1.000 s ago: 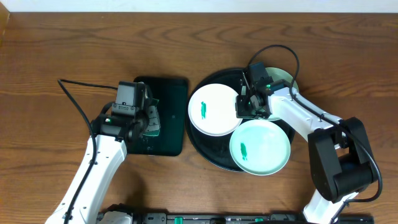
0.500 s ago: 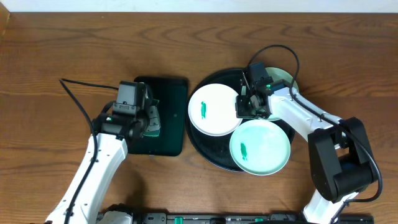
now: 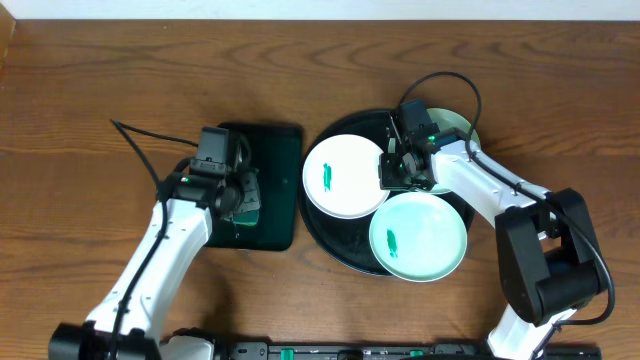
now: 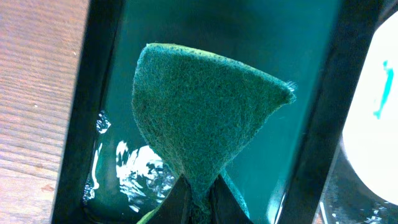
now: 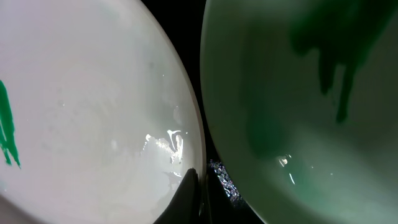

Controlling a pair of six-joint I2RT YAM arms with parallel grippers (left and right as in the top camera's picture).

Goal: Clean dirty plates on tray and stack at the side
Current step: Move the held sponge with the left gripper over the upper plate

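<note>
Your left gripper [image 4: 198, 200] is clenched on a green sponge [image 4: 205, 118]. Your right gripper [image 5: 191, 194] is closed, its tips at a glossy white plate's [image 3: 343, 177] rim. A mint plate [image 3: 420, 236] lies just beside it. Both plates are green-smeared and sit on the black tray [image 3: 338, 245].

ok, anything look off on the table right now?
Nothing spilled or broken. Green smears sit on the white plate and mint plate; the mint plate appears to overhang the near rim of the black tray. Left gripper pinches the green pad, right gripper the white plate's rim.
</note>
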